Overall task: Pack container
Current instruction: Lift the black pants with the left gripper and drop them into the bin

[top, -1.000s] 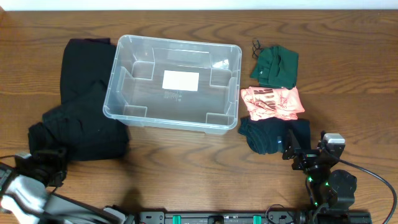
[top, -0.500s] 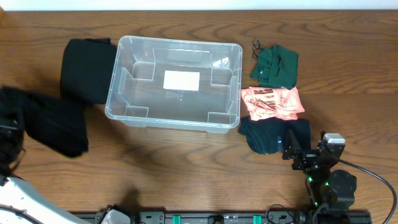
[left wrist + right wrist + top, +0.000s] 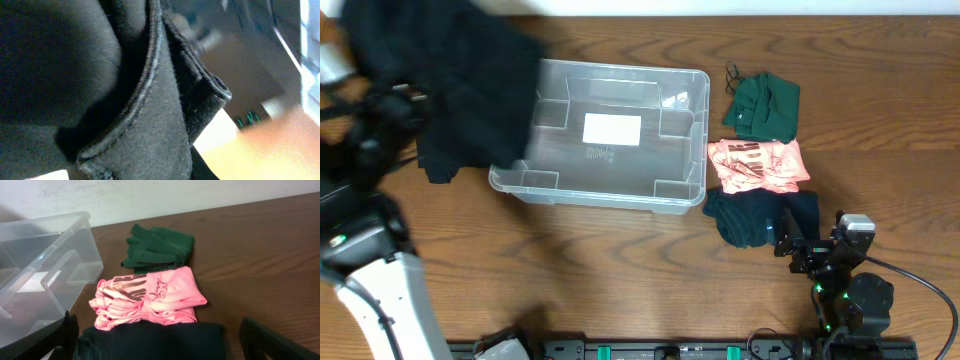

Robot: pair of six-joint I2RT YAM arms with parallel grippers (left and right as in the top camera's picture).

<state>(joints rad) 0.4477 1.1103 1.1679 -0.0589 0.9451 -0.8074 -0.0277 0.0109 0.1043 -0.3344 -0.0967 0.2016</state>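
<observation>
Packing's first load: the black garment hangs from the left arm over the left rim of the container mid-table, grip buried in cloth and unreadable, right gripper spread idle; next, carry inward, lower, release.

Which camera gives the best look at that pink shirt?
The right wrist view: the pink shirt lies close and centred, folds and print clear. The overhead view shows it small, between the green garment and the dark garment. The left wrist view shows mostly black cloth.
</observation>
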